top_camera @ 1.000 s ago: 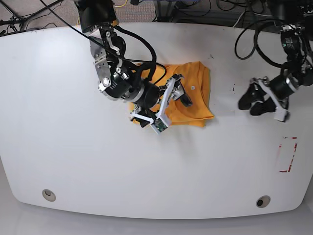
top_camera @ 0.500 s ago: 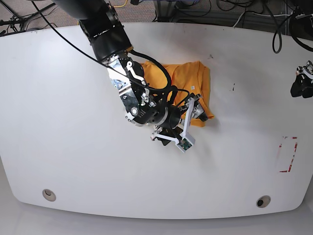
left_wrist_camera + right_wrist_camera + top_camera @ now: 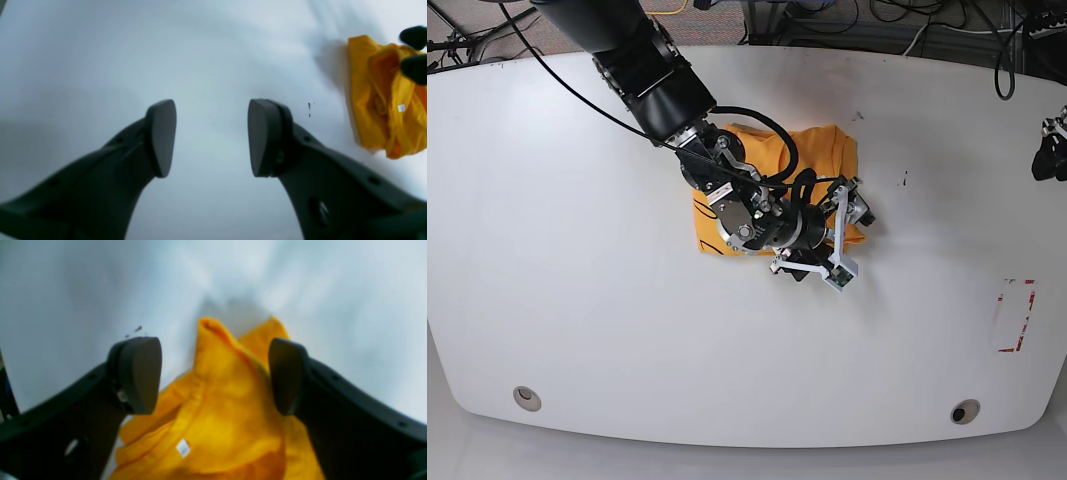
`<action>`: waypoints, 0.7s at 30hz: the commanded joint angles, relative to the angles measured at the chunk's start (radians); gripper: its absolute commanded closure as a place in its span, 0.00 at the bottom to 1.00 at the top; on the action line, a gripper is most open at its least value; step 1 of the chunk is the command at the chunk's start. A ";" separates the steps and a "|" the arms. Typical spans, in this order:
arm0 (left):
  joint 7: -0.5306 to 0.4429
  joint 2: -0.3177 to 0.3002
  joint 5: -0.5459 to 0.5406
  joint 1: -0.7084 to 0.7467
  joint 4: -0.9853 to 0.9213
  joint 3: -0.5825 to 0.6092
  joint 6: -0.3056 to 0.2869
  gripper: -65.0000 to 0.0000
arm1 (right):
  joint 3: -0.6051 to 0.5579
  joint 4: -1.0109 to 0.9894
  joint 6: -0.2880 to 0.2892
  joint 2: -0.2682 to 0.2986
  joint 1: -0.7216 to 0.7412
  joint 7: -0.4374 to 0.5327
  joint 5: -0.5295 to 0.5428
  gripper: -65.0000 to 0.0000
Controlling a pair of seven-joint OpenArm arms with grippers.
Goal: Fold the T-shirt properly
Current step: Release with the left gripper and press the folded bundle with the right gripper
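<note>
The T-shirt lies bunched in an orange-yellow, roughly square bundle at the middle back of the white table. My right gripper hovers over its right edge, partly covering it. In the right wrist view the right gripper is open, its fingers astride a raised fold of the T-shirt without pinching it. My left gripper sits at the far right edge of the base view. The left wrist view shows the left gripper open and empty above bare table, with the T-shirt off to its right.
A red-edged rectangular mark is on the table at the right. Two round holes sit near the front edge. Cables hang behind the table's back edge. A small dark speck lies right of the shirt.
My right arm has swung rightward across the shirt to its right edge, uncovering the lower left part. My left arm has drawn back to the far right of the base view.
</note>
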 commanded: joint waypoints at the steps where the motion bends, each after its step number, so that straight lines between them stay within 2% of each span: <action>1: -0.007 0.002 0.028 -0.018 0.017 -0.006 -0.005 0.51 | 0.006 -0.018 0.002 -0.009 0.040 0.056 0.009 0.40; 4: -0.007 0.018 0.054 -0.016 0.017 -0.012 -0.005 0.51 | 0.006 -0.019 0.000 -0.009 0.037 0.057 0.009 0.58; 6: -0.007 0.022 0.079 -0.014 0.017 -0.012 -0.005 0.51 | 0.005 -0.033 0.000 -0.009 0.037 0.060 0.009 0.76; 7: -0.007 0.022 0.082 -0.016 0.017 -0.010 -0.005 0.51 | 0.005 -0.039 0.000 -0.009 0.037 0.062 0.007 0.79; 8: -0.007 0.028 0.091 -0.018 0.017 -0.006 -0.005 0.51 | 0.005 -0.055 0.000 -0.007 0.041 0.073 0.007 0.89; 11: -0.006 0.048 0.091 -0.019 0.017 -0.004 -0.005 0.51 | 0.005 -0.050 0.000 -0.003 0.044 0.090 0.007 1.00; 21: -0.004 0.054 0.091 -0.014 0.017 0.030 -0.005 0.51 | 0.008 0.041 -0.003 -0.001 0.037 0.090 0.007 1.00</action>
